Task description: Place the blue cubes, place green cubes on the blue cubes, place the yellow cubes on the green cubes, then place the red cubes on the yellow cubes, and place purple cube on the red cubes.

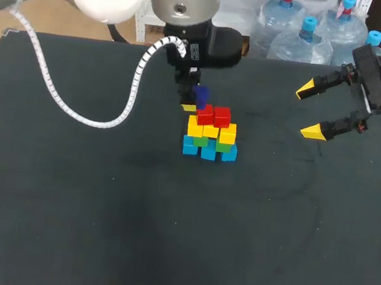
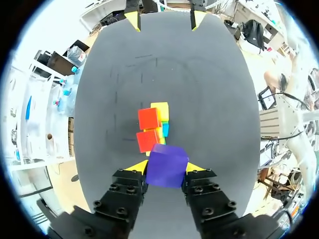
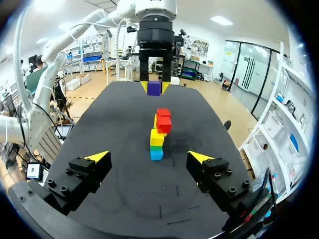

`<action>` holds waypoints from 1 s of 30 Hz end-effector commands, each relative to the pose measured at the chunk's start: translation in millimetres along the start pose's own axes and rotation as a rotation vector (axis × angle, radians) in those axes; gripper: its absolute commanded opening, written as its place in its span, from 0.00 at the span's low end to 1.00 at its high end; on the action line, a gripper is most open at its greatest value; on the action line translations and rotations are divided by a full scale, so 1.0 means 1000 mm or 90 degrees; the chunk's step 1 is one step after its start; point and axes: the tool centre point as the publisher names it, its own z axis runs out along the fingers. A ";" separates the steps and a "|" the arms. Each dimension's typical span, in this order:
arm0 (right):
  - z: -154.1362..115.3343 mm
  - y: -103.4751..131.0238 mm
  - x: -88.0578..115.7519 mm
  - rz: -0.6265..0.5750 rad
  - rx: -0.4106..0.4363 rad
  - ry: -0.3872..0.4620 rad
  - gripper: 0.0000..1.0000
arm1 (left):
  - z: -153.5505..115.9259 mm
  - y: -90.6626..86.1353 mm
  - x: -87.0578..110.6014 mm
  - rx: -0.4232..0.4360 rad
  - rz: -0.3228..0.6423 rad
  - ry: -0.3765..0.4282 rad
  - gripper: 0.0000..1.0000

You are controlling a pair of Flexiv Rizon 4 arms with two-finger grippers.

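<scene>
From the left wrist, the purple cube (image 2: 167, 165) covers the near edge of the red cubes (image 2: 148, 130); layers beneath them barely show. From the head, the purple cube hides one fingertip of the left claw (image 1: 195, 99).

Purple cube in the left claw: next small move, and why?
Probably shift the left claw, shut on the purple cube, across over the two red cubes before lowering: it hangs higher than them but off to one side.

Cube stack (image 1: 210, 134) on table (image 1: 63, 203), lone cube (image 1: 200, 93) between left fingers (image 2: 138, 167) just behind it, right fingers (image 1: 312, 132) well right
</scene>
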 end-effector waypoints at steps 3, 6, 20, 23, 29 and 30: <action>0.000 0.001 0.000 0.000 0.001 0.000 1.00 | 0.000 -0.001 0.003 -0.001 0.002 -0.006 0.00; 0.000 0.001 0.000 0.000 0.001 0.000 1.00 | 0.000 -0.001 0.003 -0.001 0.002 -0.006 0.00; 0.000 0.001 0.000 0.000 0.001 0.000 1.00 | -0.002 0.001 -0.012 -0.002 -0.007 0.019 0.00; 0.000 0.001 0.000 0.000 0.001 0.000 1.00 | -0.008 -0.001 -0.023 -0.001 -0.029 0.045 0.00; 0.000 0.001 0.000 0.000 0.001 0.000 1.00 | -0.017 -0.010 -0.045 0.014 -0.031 0.098 0.00; 0.000 0.001 0.000 0.000 0.001 0.000 1.00 | -0.018 -0.012 -0.048 0.015 -0.034 0.112 0.00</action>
